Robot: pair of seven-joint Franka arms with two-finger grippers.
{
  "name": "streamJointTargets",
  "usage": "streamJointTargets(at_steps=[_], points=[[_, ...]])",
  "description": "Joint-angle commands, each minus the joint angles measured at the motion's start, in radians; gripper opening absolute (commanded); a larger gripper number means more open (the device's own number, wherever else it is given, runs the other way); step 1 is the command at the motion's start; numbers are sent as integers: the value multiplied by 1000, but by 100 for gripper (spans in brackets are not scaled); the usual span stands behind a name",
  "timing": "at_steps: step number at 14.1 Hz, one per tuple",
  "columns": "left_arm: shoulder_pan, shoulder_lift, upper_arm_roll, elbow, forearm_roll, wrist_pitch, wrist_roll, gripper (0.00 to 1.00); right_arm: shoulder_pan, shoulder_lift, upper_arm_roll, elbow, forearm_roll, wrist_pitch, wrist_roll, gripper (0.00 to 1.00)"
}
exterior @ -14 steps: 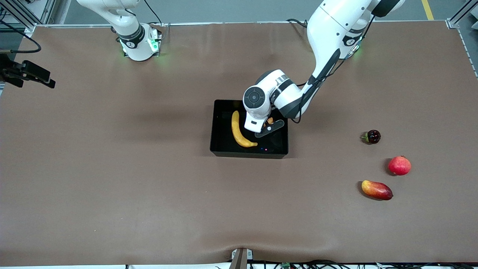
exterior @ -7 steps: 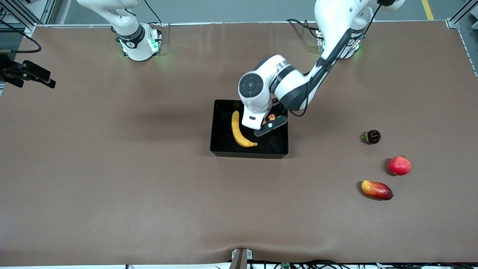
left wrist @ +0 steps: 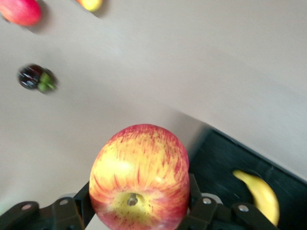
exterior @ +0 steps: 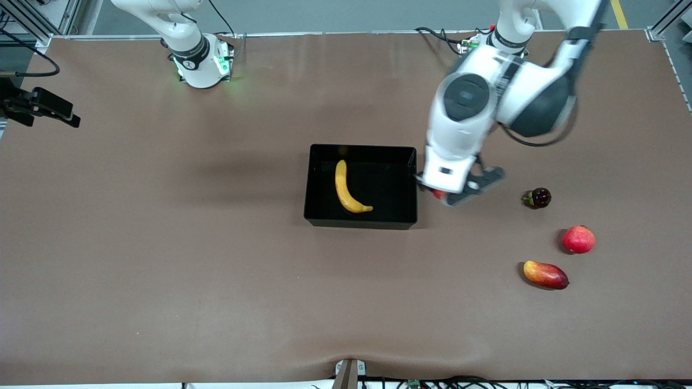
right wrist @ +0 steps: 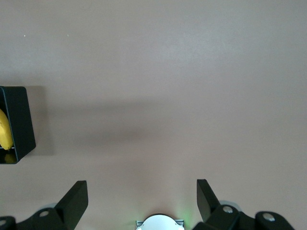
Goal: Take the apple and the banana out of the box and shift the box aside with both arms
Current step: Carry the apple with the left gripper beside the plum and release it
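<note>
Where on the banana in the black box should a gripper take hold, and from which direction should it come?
Probably at the thick middle of the banana, coming straight down from above, fingers across its narrow width. It lies flat in the box with bare floor on both sides of it, and the open right gripper is free; the left gripper holds the apple.

White jointed arms (exterior: 465,113), black joint bands — round grey caps, black cables

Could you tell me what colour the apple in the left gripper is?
Red streaked with yellow apple, clearest in the left wrist view.

five fruits (exterior: 354,200), one box (exterior: 324,216)
</note>
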Motion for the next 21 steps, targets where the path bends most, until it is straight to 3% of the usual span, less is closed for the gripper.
streamJointTargets(at_steps=[1, 5, 11, 17, 21], points=[[117, -9, -9, -89, 3, 17, 86, 0, -18, -24, 11, -15, 3, 3, -10, 100], [220, 15, -7, -192, 1, 115, 126, 0, -18, -19, 11, 3, 1, 3, -9, 100], [376, 64, -5, -433, 26, 456, 210, 0, -15, -19, 12, 3, 1, -6, -9, 100], [416, 158, -2, -447, 70, 614, 215, 0, -14, -19, 12, 3, 1, -22, -10, 100], [430, 175, 2, -386, 104, 620, 213, 0, -15, -19, 12, 2, 1, -23, -10, 100]])
